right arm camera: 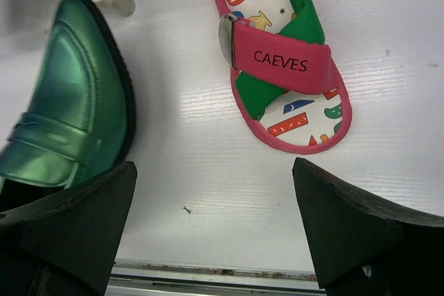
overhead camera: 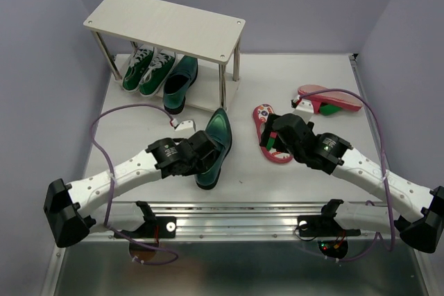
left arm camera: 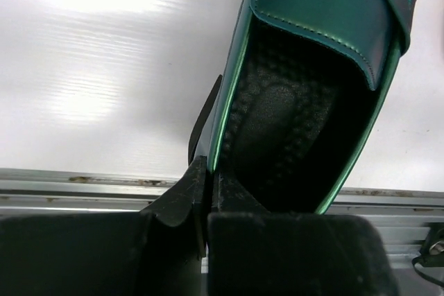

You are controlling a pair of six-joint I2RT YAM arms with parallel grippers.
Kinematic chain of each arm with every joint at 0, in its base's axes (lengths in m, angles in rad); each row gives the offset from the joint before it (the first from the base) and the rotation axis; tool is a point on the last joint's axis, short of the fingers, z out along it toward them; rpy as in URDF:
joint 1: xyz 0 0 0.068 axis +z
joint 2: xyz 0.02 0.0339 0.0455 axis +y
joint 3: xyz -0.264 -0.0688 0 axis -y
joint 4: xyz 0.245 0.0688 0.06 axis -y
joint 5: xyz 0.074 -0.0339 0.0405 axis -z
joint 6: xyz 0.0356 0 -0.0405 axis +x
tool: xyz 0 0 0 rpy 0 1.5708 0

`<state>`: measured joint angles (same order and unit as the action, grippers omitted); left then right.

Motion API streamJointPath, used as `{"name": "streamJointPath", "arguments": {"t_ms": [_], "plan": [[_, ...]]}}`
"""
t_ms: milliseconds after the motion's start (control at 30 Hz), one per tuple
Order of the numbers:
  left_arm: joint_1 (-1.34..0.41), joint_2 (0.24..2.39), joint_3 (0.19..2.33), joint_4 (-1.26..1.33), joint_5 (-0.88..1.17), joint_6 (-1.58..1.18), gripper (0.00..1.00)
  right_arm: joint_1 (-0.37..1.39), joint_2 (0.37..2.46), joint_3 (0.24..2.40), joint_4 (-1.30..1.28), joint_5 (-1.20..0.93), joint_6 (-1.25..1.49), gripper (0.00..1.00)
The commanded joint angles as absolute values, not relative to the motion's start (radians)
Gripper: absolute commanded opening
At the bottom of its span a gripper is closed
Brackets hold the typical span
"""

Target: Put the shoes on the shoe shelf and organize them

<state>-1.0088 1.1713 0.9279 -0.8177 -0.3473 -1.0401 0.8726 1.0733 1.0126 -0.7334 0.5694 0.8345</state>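
**A:** How far along are we?

**B:** About half, we judge. The shelf (overhead camera: 166,22) stands far left on the tabletop (overhead camera: 312,67). Three of the six shoes sit on its lower board: both sneakers (overhead camera: 139,67) and one loafer (overhead camera: 180,82) just beside them.

**A:** And the other three?

**B:** The second loafer (overhead camera: 216,136) is held above the tabletop in front of the shelf, toe toward it. Our left pincer (overhead camera: 201,154) is closed on its rim near the heel, so we take that as the step in hand.

**A:** And the flip-flops?

**B:** Neither is shelved. One flip-flop (right arm camera: 305,119) lies flat near the second loafer. Our right pincer (right arm camera: 215,192) hangs over it, spread wide and holding nothing. The other flip-flop (overhead camera: 329,98) lies farther right, apparently tilted on its edge.

**A:** Is there anything we can read?

**B:** The red strap (right arm camera: 284,64) says "CAEVES" in dark capitals. The footbed carries coloured letters and numerals, but we can make no word of them. We see no writing on the other shoes.
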Motion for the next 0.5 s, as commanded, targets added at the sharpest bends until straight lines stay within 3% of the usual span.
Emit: {"name": "streamJointPath", "arguments": {"t_ms": [0, 200, 467], "plan": [[-0.979, 1.078, 1.031, -0.932, -0.442, -1.051, 0.00, 0.881, 1.060, 1.038, -0.723, 0.601, 0.833, 1.00], [-0.977, 1.057, 1.094, -1.043, -0.532, -1.123, 0.00, 0.881, 1.077, 1.043, -0.707, 0.580, 0.821, 1.00], [-0.847, 1.045, 1.152, -0.910, -0.632, -1.011, 0.00, 0.881, 1.055, 1.040, -0.709, 0.578, 0.818, 1.00]]}}
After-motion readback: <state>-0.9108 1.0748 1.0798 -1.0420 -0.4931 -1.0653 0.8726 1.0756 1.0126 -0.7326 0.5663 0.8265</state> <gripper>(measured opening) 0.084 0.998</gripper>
